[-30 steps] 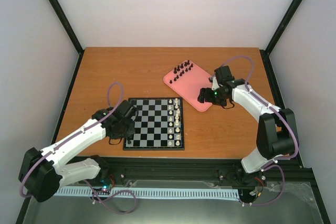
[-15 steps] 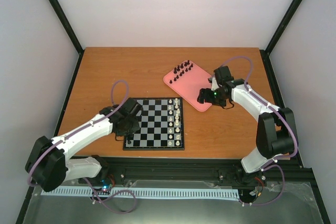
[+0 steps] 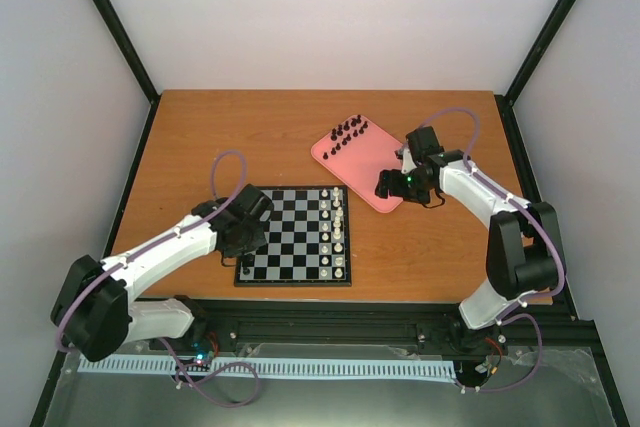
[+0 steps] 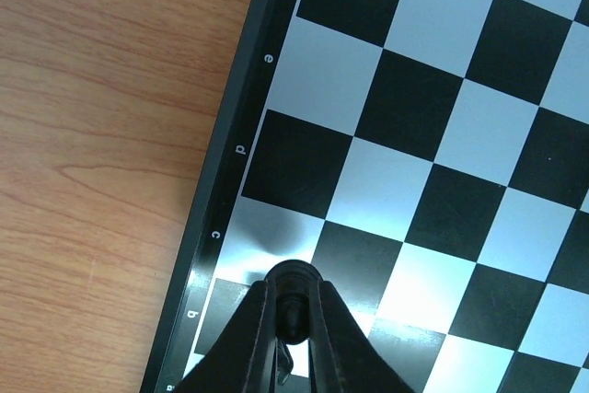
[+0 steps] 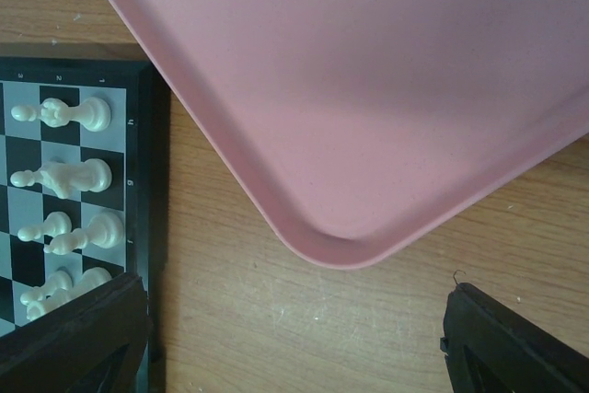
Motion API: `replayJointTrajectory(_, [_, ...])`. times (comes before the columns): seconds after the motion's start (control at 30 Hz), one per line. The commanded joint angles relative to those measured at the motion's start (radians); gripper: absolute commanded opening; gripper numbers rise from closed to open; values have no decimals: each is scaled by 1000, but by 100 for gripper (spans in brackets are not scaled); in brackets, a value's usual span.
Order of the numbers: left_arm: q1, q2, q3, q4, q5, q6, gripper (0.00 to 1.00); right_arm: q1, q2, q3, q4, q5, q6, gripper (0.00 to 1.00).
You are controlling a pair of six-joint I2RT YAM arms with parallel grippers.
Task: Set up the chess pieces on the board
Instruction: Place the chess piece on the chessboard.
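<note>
The left end effector (image 4: 293, 294) hangs over the left edge of the board (image 3: 292, 281), its two fingers (image 4: 247, 342) drawn almost together and pinching one black chess piece (image 4: 293, 308) between their tips; the piece sits above the squares beside the border letters b and c, and whether its base touches the board cannot be told. The board lies on the wooden counter (image 3: 220, 137) in front of the arms, its dark border running alongside the bare wood in the left wrist view. Cream pieces (image 3: 336, 232) stand in two files along its right side, and one small dark piece (image 3: 245, 269) appears to stand on its near left corner; the squares in between are bare.

A pink tray (image 3: 378, 185) rests at an angle on the counter beyond and to the right of the board, right up against its far right corner; no strip of wood shows between the two there in the right wrist view. The other black chess pieces (image 3: 347, 133) stand clustered at the tray's far end, well apart from the board.

The right end effector (image 5: 294, 319) hovers above the tray's near rounded corner; its fingers (image 5: 78, 338) are spread wide, one at each lower corner of the wrist view, with nothing between them but bare counter and the tray's rim.
</note>
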Motion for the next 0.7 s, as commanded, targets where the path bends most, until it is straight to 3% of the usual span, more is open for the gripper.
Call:
replayJointTrajectory(0.0, [13,13,13,-3,-21,-21,1,5,15,21,3,-7,-13,100])
replayJointTrajectory(0.67, [36,90,-9,39,-47,-16,1,5,35,22,3,-15,-20,100])
